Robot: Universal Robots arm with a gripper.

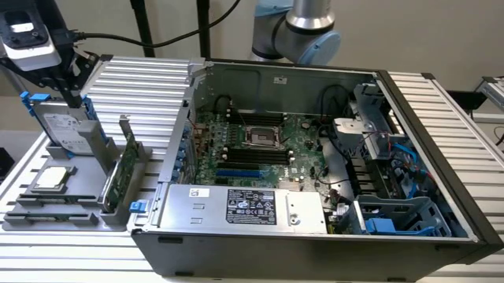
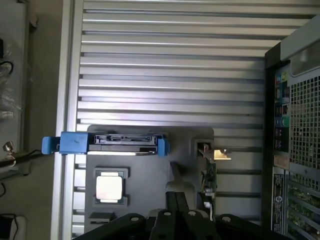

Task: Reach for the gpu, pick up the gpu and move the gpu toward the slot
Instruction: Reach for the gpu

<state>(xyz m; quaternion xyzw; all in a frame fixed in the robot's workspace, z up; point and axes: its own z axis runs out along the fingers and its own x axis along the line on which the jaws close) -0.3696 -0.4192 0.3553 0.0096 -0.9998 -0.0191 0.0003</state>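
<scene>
The gpu is a thin green card standing on its edge in a grey holder, at the exterior view's left of the open computer case. Its silver bracket points up. In the wrist view the gpu shows edge-on beside the holder. My gripper hangs above the holder's back end, right over the hard drive and to the exterior view's left of the gpu, not touching it. Its black fingers lie close together with nothing between them. The blue slot sits on the motherboard inside the case.
A silver hard drive with blue rails stands in the holder, with a square silver chip in front of it. The case wall rises between the holder and the motherboard. A silver power supply fills the case front.
</scene>
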